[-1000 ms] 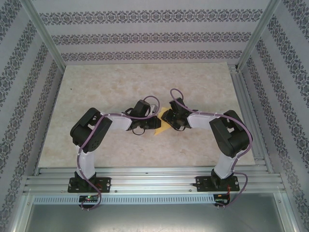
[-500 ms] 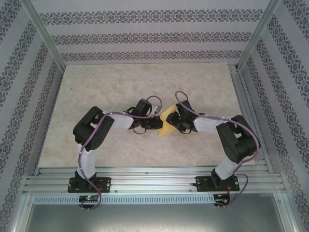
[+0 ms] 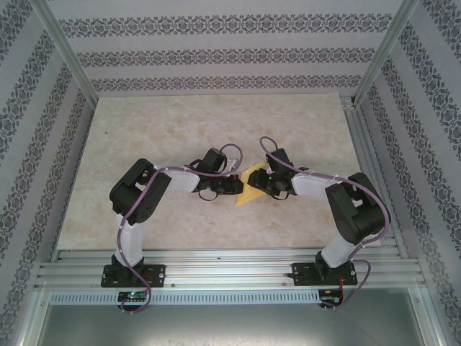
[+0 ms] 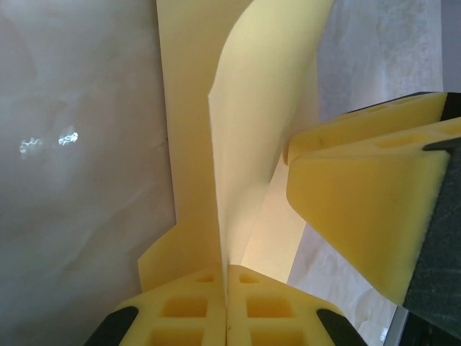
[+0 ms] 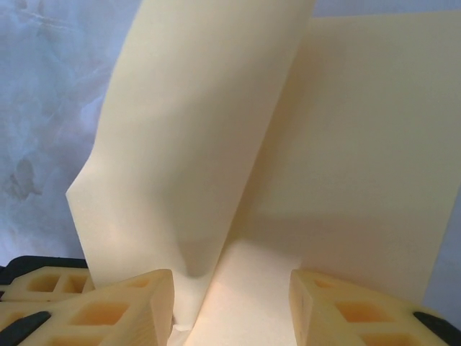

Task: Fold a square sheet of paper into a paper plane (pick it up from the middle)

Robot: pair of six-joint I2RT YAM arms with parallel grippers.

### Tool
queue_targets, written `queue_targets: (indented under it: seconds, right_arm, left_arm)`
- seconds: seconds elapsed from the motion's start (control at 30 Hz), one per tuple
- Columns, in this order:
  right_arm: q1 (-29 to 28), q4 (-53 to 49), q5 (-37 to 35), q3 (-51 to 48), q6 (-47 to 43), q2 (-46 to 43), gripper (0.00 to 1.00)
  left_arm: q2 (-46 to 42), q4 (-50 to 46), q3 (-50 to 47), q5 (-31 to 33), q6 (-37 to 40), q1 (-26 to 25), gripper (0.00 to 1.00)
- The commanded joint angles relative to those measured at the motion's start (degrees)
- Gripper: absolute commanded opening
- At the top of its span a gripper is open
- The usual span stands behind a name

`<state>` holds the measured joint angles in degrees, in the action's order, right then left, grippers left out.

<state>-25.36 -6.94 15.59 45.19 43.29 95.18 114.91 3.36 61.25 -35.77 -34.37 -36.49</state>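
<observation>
yellow sheet nipped in left pincer (right pincer agape)

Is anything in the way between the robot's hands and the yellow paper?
No, nothing visible. The left gripper is pinched shut on the yellow paper, and the right gripper has its fingers open with the paper's raised fold right between them.

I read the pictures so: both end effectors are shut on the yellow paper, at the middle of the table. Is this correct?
Not fully. The left end effector is shut on the yellow paper, but the right end effector is open: the right wrist view shows its fingers apart, not closed on the paper between them. The place, the middle of the table, is correct.
</observation>
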Motion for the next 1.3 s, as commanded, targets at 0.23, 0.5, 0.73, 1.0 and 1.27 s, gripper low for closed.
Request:
queue_targets:
  seconds: [0.23,0.5,0.73,1.0,1.27]
  right_arm:
    - [0.0,2.6,2.5,0.8,-1.0,2.7,0.49]
    - [0.0,3.7,0.9,-1.3,0.5,3.1,0.48]
    - [0.0,4.1,0.0,-2.1,1.8,3.5,0.45]
    - [-0.2,0.5,-3.4,-1.3,2.3,4.9,0.42]
    - [-0.6,-2.7,-6.8,-0.7,3.8,6.2,0.4]
  left_arm:
    - [1.5,-1.4,2.7,-3.0,2.8,-1.1,0.13]
    - [2.7,-2.1,3.8,-3.9,3.4,-2.1,0.21]
    - [3.1,-2.3,4.0,-3.5,3.4,-2.4,0.16]
    - [3.7,-1.6,4.3,-4.4,3.0,-2.4,0.14]
    - [2.7,-2.1,4.0,-3.4,3.1,-2.4,0.18]
